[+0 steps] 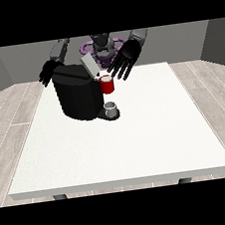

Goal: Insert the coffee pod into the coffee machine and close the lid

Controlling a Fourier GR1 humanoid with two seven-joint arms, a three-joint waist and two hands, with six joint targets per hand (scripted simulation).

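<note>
A small grey thing (110, 106) sits on the black base at the foot of the coffee machine (77, 94), under the spout; it may be the coffee pod or a cup, and I cannot tell which, so the pod's place is not certain from here. Just above it, at the front of the machine's head, is a red thing at the machine (107, 84), sitting where a pod would go in. The lid (90, 65) stands tilted up and back from the top of the machine, which leaves the opening free for loading and means the closing step is not yet done.

The hand at the view's right (125, 58) hangs just above and behind the red thing, its fingers spread and pointing down towards the opening, holding nothing that shows. That pose suits either a release or a reach for the lid, which is right beside it. The hand at the view's left (46, 73) sits behind the machine's far corner, fingers loosely spread, apparently kept out of the way. The machine stands on the rear part of the worktop (119, 148), close to the robot, within reach of both arms.
</note>
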